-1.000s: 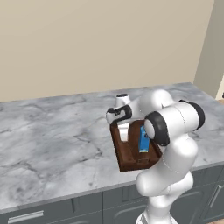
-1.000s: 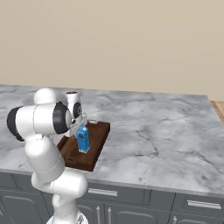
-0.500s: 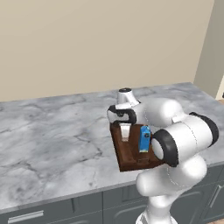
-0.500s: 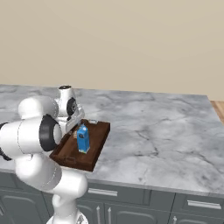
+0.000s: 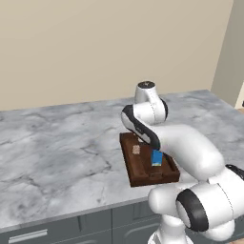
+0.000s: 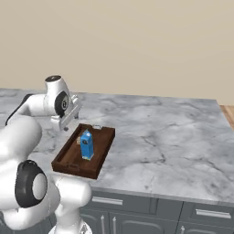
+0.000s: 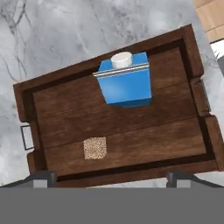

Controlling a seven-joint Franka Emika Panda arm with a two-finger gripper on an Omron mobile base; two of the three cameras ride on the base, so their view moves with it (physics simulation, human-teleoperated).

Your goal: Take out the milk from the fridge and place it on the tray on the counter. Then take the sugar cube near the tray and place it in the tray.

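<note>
- Hand view looks down into the tray [image 7: 192, 94]: you see the milk [image 7: 126, 83] standing upright on its floor and the sugar cube [image 7: 95, 148] lying on the same floor, apart from the carton.
- Your tool [image 7: 111, 177] hangs above the tray's near rim with its two tips spread wide and nothing between them.
- Right base view shows you the tray [image 6: 103, 155] lying on the counter [image 6: 160, 137] close to its front edge, the milk [image 6: 87, 145] upright near its middle.
- Left base view gives you the sugar cube [image 5: 136, 149] toward the tray's [image 5: 138, 174] far end, the milk [image 5: 157, 157] beside it, partly behind the arm.
</note>
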